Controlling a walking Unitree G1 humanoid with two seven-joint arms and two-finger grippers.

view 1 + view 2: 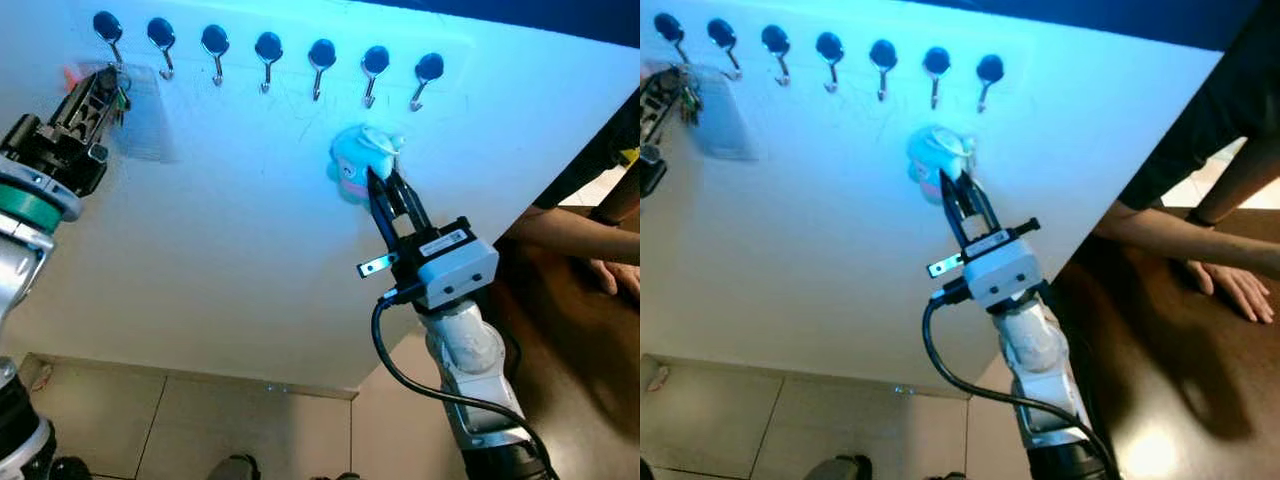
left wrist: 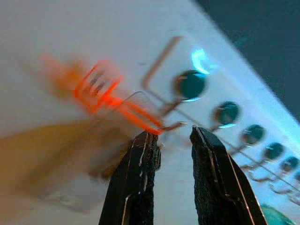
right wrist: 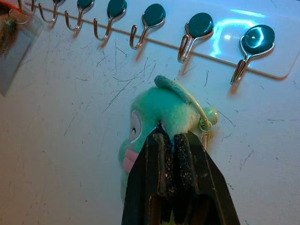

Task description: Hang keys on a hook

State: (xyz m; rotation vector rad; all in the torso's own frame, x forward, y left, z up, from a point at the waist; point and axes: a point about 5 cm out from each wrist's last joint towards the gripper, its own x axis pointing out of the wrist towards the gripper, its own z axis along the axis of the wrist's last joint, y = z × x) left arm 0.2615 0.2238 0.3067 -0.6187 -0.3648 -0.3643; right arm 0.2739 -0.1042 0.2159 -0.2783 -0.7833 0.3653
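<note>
Your right gripper (image 1: pixel 383 187) pinches the green plush toy (image 3: pixel 157 117) with its key ring (image 3: pixel 205 124) tight against the wall (image 1: pixel 230 230) below the hooks (image 1: pixel 320 66), while your left gripper (image 2: pixel 171 136) sits a little open by the first hook (image 2: pixel 187 86).

You have a white wall panel (image 1: pixel 230 250) ahead of you, scuffed with fine scratches. A row of seven dark-capped metal hooks (image 1: pixel 268 50) runs along its far edge. On the leftmost hook (image 1: pixel 108 30) hangs a clear sleeve (image 1: pixel 145 115) with something orange at its top. Below the panel lies a pale tiled floor (image 1: pixel 180 425).
</note>
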